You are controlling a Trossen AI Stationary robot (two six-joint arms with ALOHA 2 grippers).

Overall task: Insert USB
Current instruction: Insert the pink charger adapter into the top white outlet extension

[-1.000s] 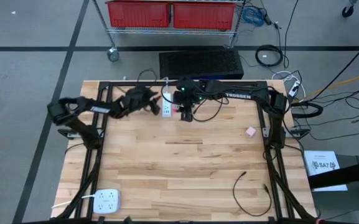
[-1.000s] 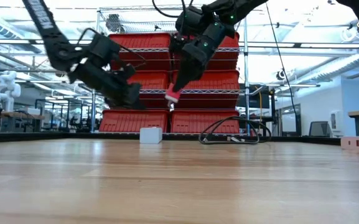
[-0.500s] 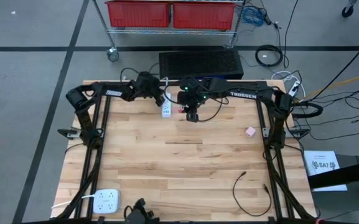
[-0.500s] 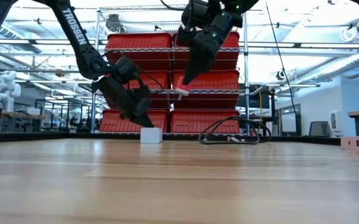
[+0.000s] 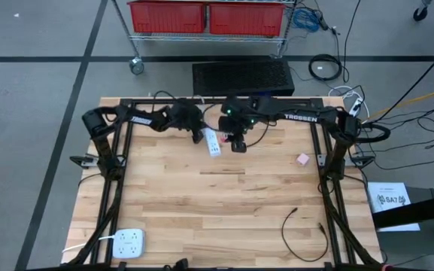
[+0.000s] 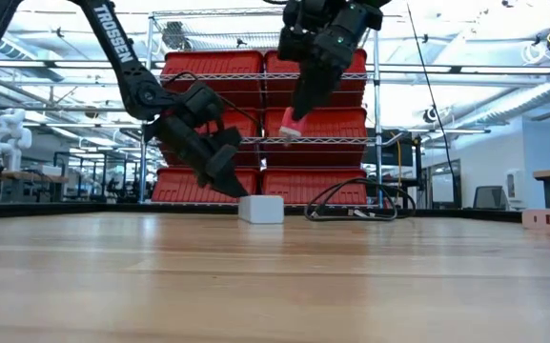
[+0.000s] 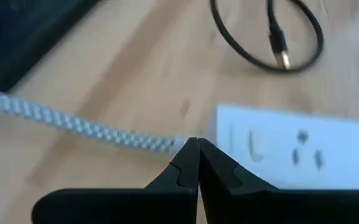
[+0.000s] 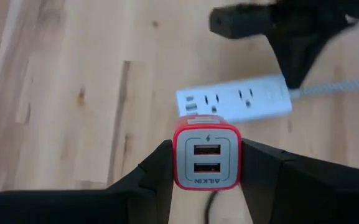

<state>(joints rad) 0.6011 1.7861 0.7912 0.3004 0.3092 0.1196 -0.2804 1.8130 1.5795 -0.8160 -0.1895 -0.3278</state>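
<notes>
A white power strip (image 5: 213, 144) lies flat on the wooden table near its far edge. A braided cord (image 7: 73, 124) runs out of one of its ends. My left gripper (image 7: 197, 144) is shut, with its tips at that cord end. My right gripper (image 8: 206, 155) hangs above the table just right of the strip, shut on a red and white USB charger (image 8: 206, 158). The charger's face with two ports is turned toward the wrist camera. In the low view the charger (image 6: 291, 124) is well above the strip (image 6: 261, 210). My left gripper has its shut fingertips (image 7: 188, 155) at the spot where the braided cord enters the strip (image 7: 219, 134), coming slanting down from the table's left. Whether they press on the cord or only stand over it, I cannot tell. My right gripper pinches the charger's two opposite sides (image 8: 178, 155) between its two fingers. The fingers slant down from the far right. The charger is lifted clear of the table and sticks out tilted below the fingertips (image 6: 298, 105).
A black cable loop with a gold plug (image 7: 282, 59) lies beside the strip. A small pink block (image 5: 302, 159) sits at the right, another black cable (image 5: 299, 226) at the near right, and a white outlet block (image 5: 128, 242) at the near left corner.
My left gripper has come down and toward the table's right and near side, reaching the strip's cord end. The strip has slid toward the right and near side and turned to lie slanted. My right gripper has drifted right and slightly up with the charger.
</notes>
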